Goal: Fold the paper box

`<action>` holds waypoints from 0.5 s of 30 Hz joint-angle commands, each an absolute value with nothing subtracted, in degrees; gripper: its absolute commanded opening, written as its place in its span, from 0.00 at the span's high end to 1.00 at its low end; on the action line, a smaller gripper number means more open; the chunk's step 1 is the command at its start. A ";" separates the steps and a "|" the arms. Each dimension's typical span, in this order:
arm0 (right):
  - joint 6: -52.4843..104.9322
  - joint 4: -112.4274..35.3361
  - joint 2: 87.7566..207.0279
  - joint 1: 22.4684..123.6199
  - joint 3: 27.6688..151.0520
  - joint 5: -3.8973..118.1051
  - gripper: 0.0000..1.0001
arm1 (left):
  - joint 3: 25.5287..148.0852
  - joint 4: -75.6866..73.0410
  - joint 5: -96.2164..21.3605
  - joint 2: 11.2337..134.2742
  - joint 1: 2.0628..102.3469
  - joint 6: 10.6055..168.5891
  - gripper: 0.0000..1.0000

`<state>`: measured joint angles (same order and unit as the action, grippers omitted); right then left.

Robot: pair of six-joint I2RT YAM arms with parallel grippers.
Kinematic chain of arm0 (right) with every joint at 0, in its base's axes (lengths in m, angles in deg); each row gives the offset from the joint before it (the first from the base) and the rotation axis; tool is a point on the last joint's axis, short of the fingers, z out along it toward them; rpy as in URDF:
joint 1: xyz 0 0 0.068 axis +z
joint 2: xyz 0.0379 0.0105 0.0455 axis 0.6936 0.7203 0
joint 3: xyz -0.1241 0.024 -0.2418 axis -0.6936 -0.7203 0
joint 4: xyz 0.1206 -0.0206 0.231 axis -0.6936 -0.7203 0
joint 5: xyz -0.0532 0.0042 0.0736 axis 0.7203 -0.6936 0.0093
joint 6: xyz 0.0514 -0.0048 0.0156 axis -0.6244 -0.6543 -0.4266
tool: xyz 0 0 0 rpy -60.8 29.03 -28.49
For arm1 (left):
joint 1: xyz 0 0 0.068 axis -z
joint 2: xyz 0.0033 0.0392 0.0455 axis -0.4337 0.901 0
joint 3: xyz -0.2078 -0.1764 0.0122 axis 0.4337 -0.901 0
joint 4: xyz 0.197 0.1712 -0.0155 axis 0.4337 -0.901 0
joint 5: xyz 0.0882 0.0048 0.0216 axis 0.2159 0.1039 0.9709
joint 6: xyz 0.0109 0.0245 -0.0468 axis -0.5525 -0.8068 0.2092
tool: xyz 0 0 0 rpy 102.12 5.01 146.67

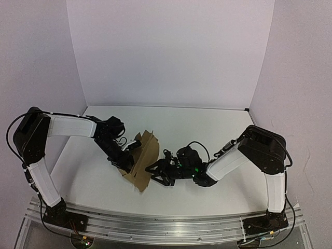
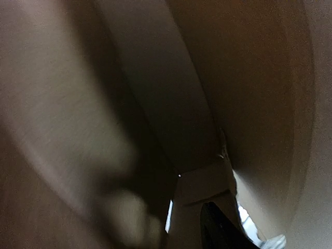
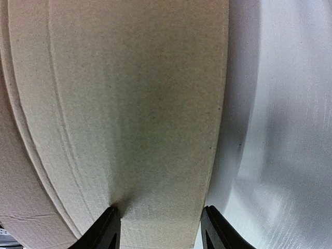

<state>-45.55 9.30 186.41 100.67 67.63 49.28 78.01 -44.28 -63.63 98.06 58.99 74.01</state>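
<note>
The paper box [image 1: 145, 158] is a brown cardboard piece, partly folded and standing tilted on the white table [image 1: 218, 129] between both arms. My right gripper [image 1: 154, 174] reaches in from the right. In the right wrist view its fingers [image 3: 110, 229] sit part open on either side of a cardboard panel [image 3: 129, 104], closing across its width. My left gripper [image 1: 128, 155] presses into the box's left side. The left wrist view is blurred and filled with cardboard [image 2: 249, 78]. One dark finger [image 2: 218, 231] shows against a flap; its grip is unclear.
White walls close in the table at the back and on both sides. Bare tabletop [image 3: 280, 129] lies to the right of the box. The metal rail [image 1: 166, 225] with the arm bases runs along the near edge.
</note>
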 commanded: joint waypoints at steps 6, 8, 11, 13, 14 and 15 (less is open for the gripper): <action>-44.48 9.61 187.69 100.96 71.28 48.53 0.46 | 80.65 -38.62 -44.54 93.07 62.19 74.01 0.47; -44.77 9.58 187.68 100.91 70.74 48.80 0.46 | 81.61 -38.41 -43.69 91.71 62.18 74.44 0.44; -45.26 9.47 187.94 100.95 70.05 48.92 0.47 | 82.81 -39.54 -45.42 90.74 62.24 74.73 0.41; -45.50 9.50 188.43 100.96 70.04 48.90 0.46 | 83.05 -40.39 -46.75 90.49 62.27 74.86 0.40; -45.59 9.51 188.77 100.94 70.18 48.85 0.46 | 83.07 -40.65 -46.93 90.38 62.27 74.91 0.40; -45.64 9.51 189.18 100.91 70.51 48.72 0.46 | 83.02 -40.69 -46.78 90.28 62.27 74.85 0.40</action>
<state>-45.26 8.36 187.36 100.69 69.71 48.44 80.45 -41.17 -46.51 92.82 61.80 74.12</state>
